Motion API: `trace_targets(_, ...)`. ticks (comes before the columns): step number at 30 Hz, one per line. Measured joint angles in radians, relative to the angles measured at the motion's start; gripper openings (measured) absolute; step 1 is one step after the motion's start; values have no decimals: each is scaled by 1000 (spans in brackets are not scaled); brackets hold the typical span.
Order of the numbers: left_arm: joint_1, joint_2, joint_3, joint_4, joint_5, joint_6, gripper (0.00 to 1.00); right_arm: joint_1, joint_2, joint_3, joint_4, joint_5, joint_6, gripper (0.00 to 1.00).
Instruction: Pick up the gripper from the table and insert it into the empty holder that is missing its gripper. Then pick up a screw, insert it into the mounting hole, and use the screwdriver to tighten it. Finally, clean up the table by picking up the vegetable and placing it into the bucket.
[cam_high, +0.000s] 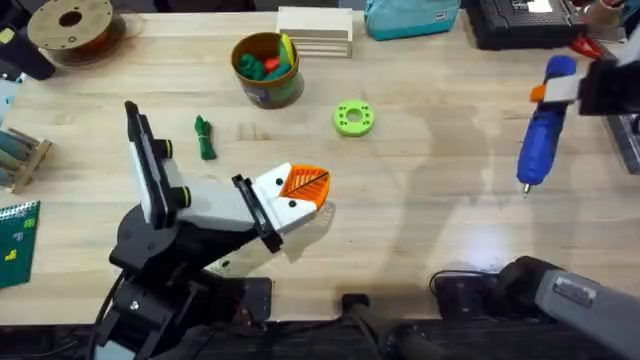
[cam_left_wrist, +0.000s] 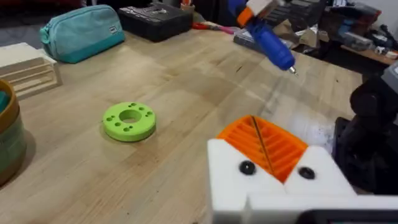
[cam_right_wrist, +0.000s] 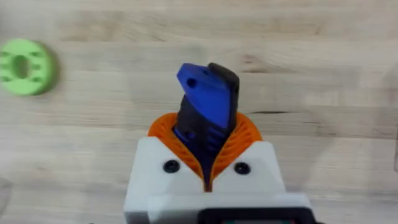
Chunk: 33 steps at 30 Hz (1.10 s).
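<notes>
My left gripper (cam_high: 303, 187) rests low over the table (cam_high: 430, 220), shut with nothing between its orange ribbed fingers (cam_left_wrist: 261, 143). Each finger sits in a white holder (cam_left_wrist: 230, 174) with a black screw head (cam_left_wrist: 247, 167). I cannot tell which finger is the task's gripper. My right gripper (cam_high: 575, 85) is shut on the blue screwdriver (cam_high: 540, 140), which hangs tip down at the far right, apart from the left gripper. The screwdriver's blue top (cam_right_wrist: 205, 102) stands between the right fingers. The dark green vegetable (cam_high: 204, 138) lies left of centre. The bucket (cam_high: 266, 68) stands behind it, with toys inside.
A bright green ring (cam_high: 352, 118) lies mid-table. Along the back edge are a brown filament spool (cam_high: 70, 25), a wooden box (cam_high: 315, 30), a teal pouch (cam_high: 410, 15) and a black case (cam_high: 525, 20). A wooden rack (cam_high: 20, 155) sits at the left edge.
</notes>
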Motion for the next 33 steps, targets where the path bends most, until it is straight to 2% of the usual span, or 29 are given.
trace_targets(5,0,0,0,0,-1,0,6,45,-233,0,-30,-102,48,31)
trace_targets(9,0,0,0,0,-1,0,6,103,-432,-2,17,-167,111,31)
trace_targets(13,0,0,0,0,-1,0,6,174,-609,-42,208,-200,233,31)
trace_targets(18,0,0,0,0,-1,0,6,324,-747,-186,556,-223,438,31)
trace_targets(24,0,0,0,0,-1,0,6,593,-699,-357,885,-233,591,31)
trace_targets(28,0,0,0,0,-1,0,6,789,-578,-381,1067,-235,613,31)
trace_targets(33,0,0,0,0,-1,5,6,999,-389,-381,1377,-239,616,31)
